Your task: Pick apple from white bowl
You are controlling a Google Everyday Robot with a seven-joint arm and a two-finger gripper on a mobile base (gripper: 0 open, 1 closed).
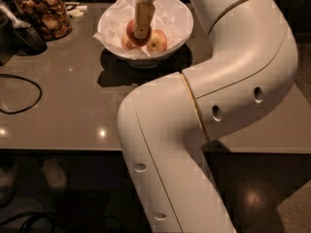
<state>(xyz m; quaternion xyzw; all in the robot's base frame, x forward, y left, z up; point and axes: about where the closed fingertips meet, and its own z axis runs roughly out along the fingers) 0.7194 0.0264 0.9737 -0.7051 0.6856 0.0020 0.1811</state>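
The gripper [140, 35] hangs inside the white bowl [181, 30], reaching down from the far edge of the counter. Its jaws are closed on the apple [130, 29]. One tan finger [142, 17] lies straight down the apple's near face, and the other is hidden behind the fruit. The apple is the reddest one and sits a little above the other two, over the middle of the bowl.

The two paler apples lie on the crumpled white paper [167, 14] lining the bowl. One [157, 41] is just right of the gripper's tip and one [127, 44] is low on its left, and both touch the red apple or nearly do. That makes three apples in one bowl.

The bowl stands near the far edge of the counter [73, 110], about midway along it, and casts a dark shadow on its near side. The counter is a glossy grey-brown slab with two small light reflections close to its near edge.

One glass jar [46, 11] of brown snacks stands at the far left corner, with a dark object [22, 35] beside it that I cannot make out. One black cable [22, 93] loops in from the left edge.

The white arm [228, 96] bends across the right half of the counter and down past the near edge. Below that edge the floor is dark, and a pale shoe [53, 174] shows at the lower left.
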